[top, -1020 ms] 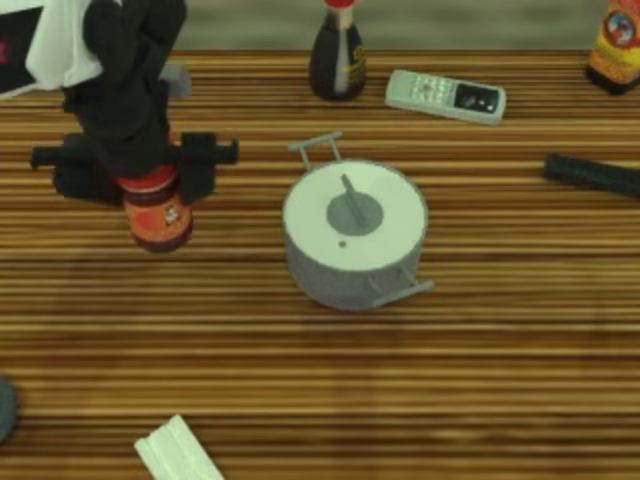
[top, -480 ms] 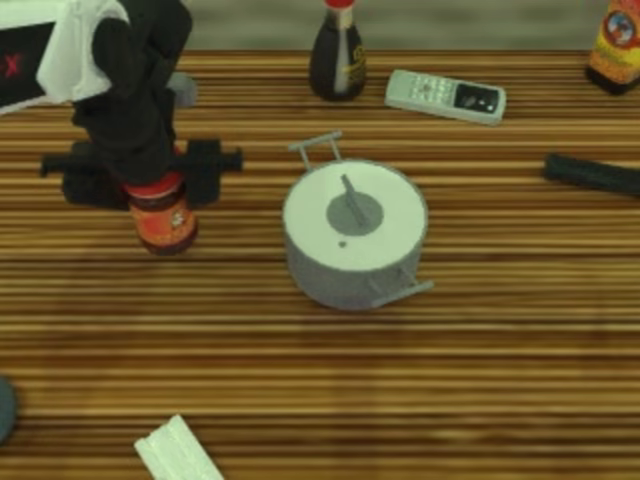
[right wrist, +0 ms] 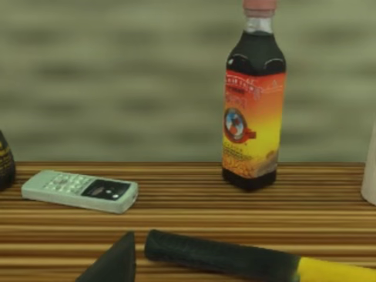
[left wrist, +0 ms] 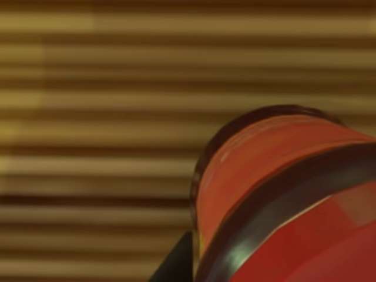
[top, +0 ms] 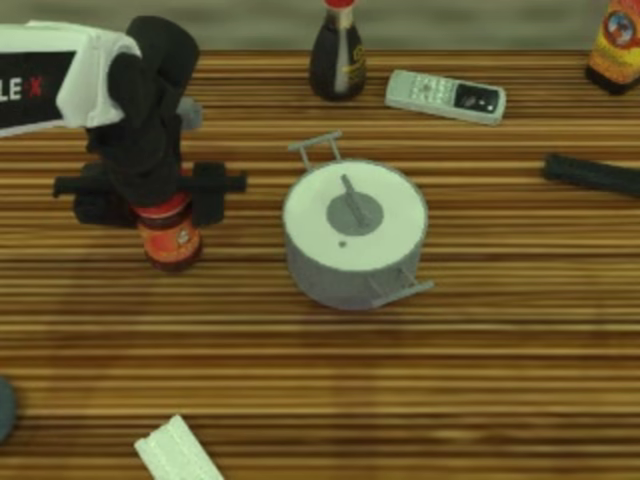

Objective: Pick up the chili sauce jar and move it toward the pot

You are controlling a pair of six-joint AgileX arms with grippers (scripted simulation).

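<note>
The chili sauce jar [top: 172, 240], with its red lid and orange-red label, stands upright under my left gripper [top: 158, 202], which is shut on its lid end. In the left wrist view the jar [left wrist: 276, 176] fills the near corner, with one dark finger [left wrist: 176, 267] beside it. The pot [top: 355, 235], grey with a flat white lid and a centre knob, sits mid-table to the right of the jar, a clear gap between them. My right arm is outside the top view; its wrist camera looks low over the table's back right.
A dark soy-sauce bottle [top: 337, 50] and a pale remote [top: 445, 96] lie behind the pot. A yellow-labelled bottle [top: 615, 42] stands at the back right, a black handle [top: 592, 173] below it. A white block [top: 178, 455] lies at the front left.
My left gripper has carried the jar a little to the right and toward the front, closer to the pot. Nothing else has moved.
</note>
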